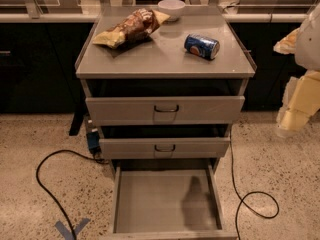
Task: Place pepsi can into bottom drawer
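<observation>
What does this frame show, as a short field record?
pepsi can: on its side, right part of cabinet top
bottom drawer: pulled open, nothing inside
chip bag: cabinet top, left
white bowl: cabinet top, back edge
gripper: right edge of view, beside cabinet, apart from the can
task: can not yet in drawer

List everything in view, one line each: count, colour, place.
cabinet: 1, grey, centre
pepsi can: 1, blue, lying on its side, cabinet top, right
chip bag: 1, yellow-brown, cabinet top, left
bowl: 1, white, cabinet top, back edge
upper drawers: 2, grey, dark handles
bottom drawer: 1, grey, pulled open
cables: 2, black, floor, either side of the cabinet
tape mark: 1, blue, floor, lower left
end effector: 1, cream-white, right edge, apart from the can
</observation>
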`<state>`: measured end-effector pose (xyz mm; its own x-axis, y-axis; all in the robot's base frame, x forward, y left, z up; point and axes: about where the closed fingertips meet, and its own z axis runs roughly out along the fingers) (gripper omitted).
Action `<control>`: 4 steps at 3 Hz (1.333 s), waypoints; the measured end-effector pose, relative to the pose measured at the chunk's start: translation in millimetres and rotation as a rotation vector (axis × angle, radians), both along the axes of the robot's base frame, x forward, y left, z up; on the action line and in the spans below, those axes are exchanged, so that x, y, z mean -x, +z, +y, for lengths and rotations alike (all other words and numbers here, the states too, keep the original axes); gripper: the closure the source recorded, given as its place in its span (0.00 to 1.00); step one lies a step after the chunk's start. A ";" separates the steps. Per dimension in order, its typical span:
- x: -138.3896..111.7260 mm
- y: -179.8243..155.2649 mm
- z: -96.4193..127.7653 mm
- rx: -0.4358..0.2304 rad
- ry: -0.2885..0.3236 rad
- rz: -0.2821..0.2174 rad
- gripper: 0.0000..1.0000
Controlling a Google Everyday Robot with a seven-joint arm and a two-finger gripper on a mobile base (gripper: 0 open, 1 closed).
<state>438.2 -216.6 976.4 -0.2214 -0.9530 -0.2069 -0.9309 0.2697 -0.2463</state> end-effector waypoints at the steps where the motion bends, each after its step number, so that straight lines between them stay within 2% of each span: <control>1: -1.2 1.2 1.6 0.005 0.000 -0.014 0.00; 2: -17.0 -6.8 9.5 0.020 0.019 -0.069 0.00; 4: -128.7 -6.0 47.4 -0.007 0.078 -0.257 0.00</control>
